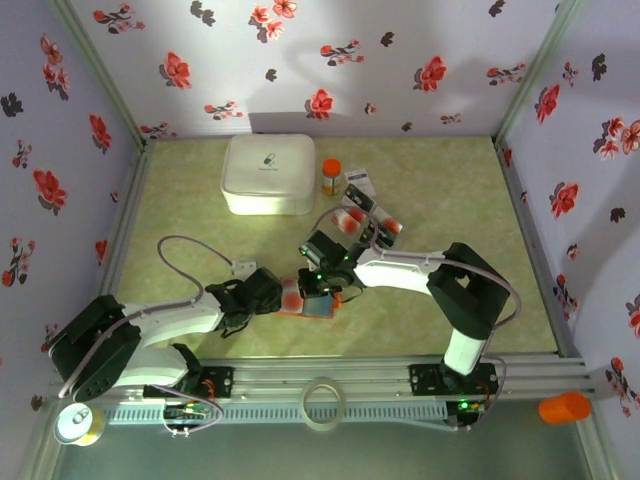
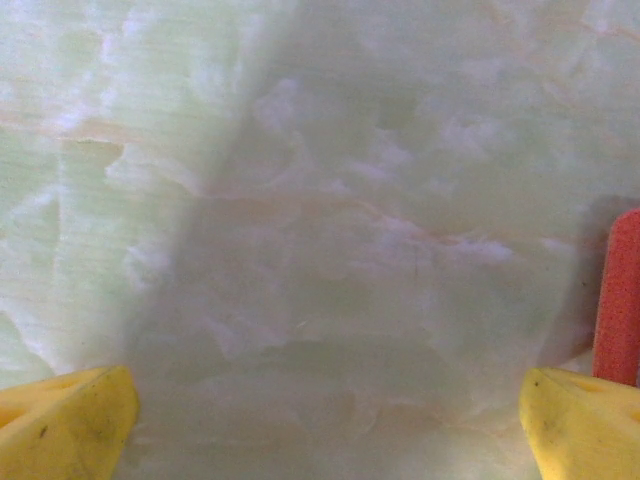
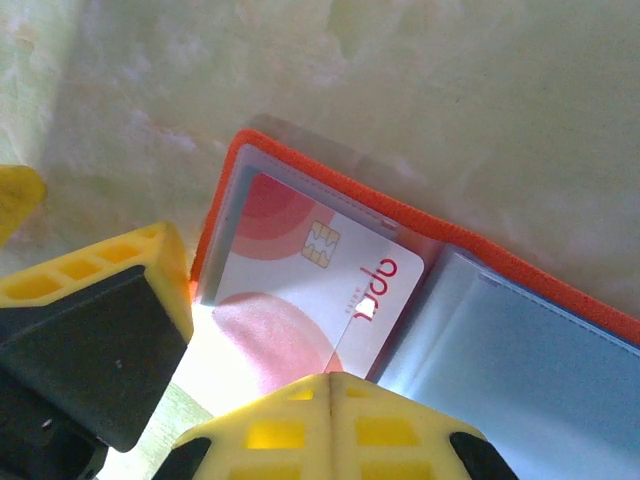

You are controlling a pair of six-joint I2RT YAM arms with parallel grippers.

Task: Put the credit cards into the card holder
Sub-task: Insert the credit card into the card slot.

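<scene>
The orange-red card holder [image 1: 312, 304] lies open on the table between the two grippers, light blue inside [image 3: 520, 350]. A white credit card with red blotches [image 3: 300, 275] lies partly under the clear sleeve of its left pocket. My right gripper [image 3: 330, 385] is shut, with something thin pinched between the tips, which sit over the card's near edge. My left gripper [image 1: 274, 296] is open at the holder's left side, fingers [image 2: 70, 420] wide apart over bare table, the holder's red edge [image 2: 620, 300] by its right finger. More credit cards [image 1: 366, 214] lie further back.
A big white rounded box [image 1: 268, 172] and an orange-capped bottle [image 1: 331, 176] stand at the back. Below the table's front rail lie a tape ring [image 1: 323, 403], an orange cup [image 1: 565, 407] and a can. Flowered walls enclose three sides.
</scene>
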